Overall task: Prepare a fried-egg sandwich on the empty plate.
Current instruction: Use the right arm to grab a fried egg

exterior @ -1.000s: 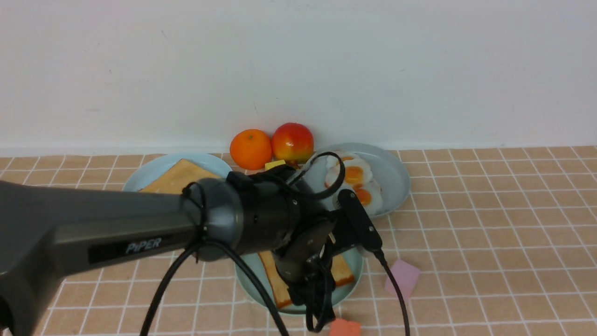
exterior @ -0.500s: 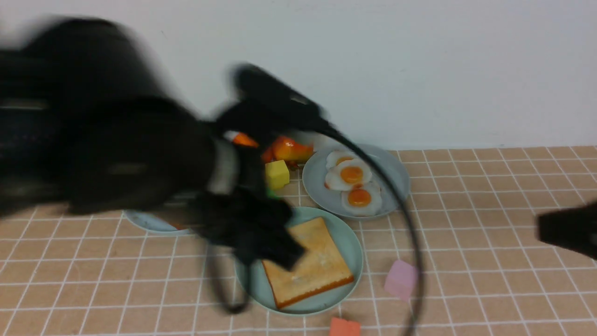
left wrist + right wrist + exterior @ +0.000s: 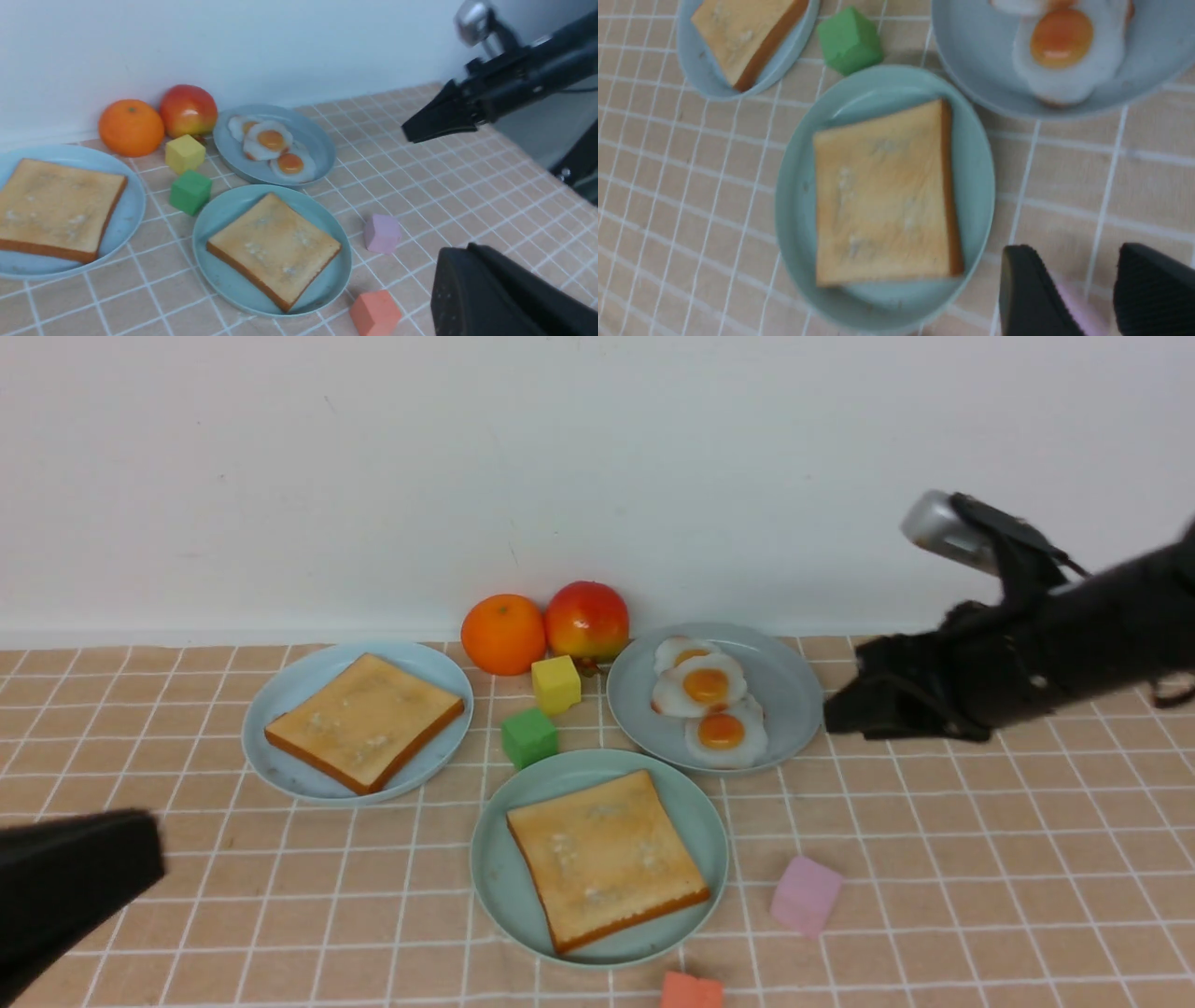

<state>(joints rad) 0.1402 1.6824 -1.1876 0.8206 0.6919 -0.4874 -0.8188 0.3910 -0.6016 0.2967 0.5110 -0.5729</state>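
- The right tool (image 3: 1076, 252) has its two dark fingers spread, with nothing pinched between them. The blurred pink cube (image 3: 806, 895) shows through the gap, lying on the worktop below.
- In the front view this tool hangs above the worktop (image 3: 980, 859), just to the right of the grey-blue plate (image 3: 794, 691), and points towards it.
- The left tool (image 3: 458, 284) is only a dark mass at the picture's edge, low on the left side and well apart from every plate. Its fingers are pressed together.
- The grey-blue plate carries three fried eggs (image 3: 707, 686), white with orange yolks, overlapping one another.
- The mint-green plate (image 3: 495, 887) lies nearest the robot, in the middle. One toasted bread slice (image 3: 607, 859) lies flat on it — the sandwich so far is this single slice.
- The second bread slice (image 3: 364, 721) lies on the pale sky-blue plate (image 3: 280, 709), at the left.
- Between the plates stand a green cube (image 3: 529, 737) and a yellow cube (image 3: 556, 684).
- An orange (image 3: 503, 634) and a red-yellow apple (image 3: 586, 620) sit side by side against the wall.
- A coral cube (image 3: 692, 991) lies at the near edge — just in front of the mint-green plate.
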